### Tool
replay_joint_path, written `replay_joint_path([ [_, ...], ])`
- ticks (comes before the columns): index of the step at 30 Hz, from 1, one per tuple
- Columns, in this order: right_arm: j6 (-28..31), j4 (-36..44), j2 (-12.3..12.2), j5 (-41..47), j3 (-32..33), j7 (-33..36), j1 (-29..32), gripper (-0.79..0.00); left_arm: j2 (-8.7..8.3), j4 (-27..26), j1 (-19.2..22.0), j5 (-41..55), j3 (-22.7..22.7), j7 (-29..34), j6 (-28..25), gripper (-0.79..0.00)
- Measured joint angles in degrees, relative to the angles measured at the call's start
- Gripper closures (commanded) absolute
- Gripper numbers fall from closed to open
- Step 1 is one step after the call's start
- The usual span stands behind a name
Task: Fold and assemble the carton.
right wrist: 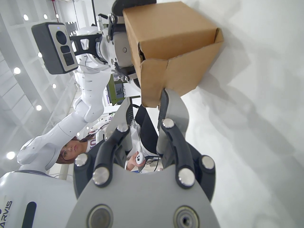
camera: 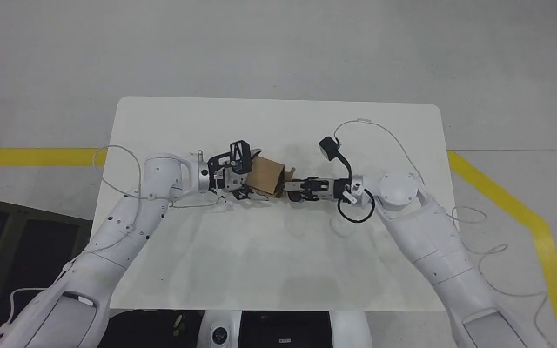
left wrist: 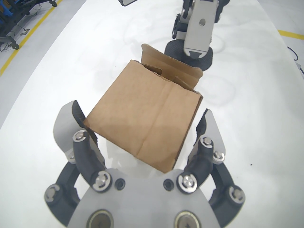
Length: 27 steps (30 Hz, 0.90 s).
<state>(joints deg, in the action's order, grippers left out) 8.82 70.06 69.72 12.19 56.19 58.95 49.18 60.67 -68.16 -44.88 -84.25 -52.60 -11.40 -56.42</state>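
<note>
White table (camera: 261, 278) w/ brown cardboard carton (camera: 265, 174) near centre of top view, betw. both arms. Left gripper (left wrist: 140, 119) is open around carton body. Right gripper (right wrist: 147, 100) has jaws apart, end flap betw. them. Carton is probably light and thin and dents easily: take it by flap edges, gently.

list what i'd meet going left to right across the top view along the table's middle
left end effector → carton → right end effector
</note>
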Motion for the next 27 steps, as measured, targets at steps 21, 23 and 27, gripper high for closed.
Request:
replay_joint_path([
  [21,1.8,-4.6,1.1,-0.5,-1.7,-3.2,-2.7,-0.160,0.34,1.1,0.6,0.2,0.4,1.0,-0.5,-0.785],
  [23,1.4,-4.6,1.2,-0.8,-2.0,-3.2,-2.9,-0.160,0.36,1.1,0.6,0.2,0.4,1.0,-0.5,-0.785],
  [27,0.3,-4.4,1.2,-2.3,-2.2,-3.4,-3.3,-0.160,0.41,1.2,0.6,0.3,0.4,1.1,-0.5,-0.785],
])
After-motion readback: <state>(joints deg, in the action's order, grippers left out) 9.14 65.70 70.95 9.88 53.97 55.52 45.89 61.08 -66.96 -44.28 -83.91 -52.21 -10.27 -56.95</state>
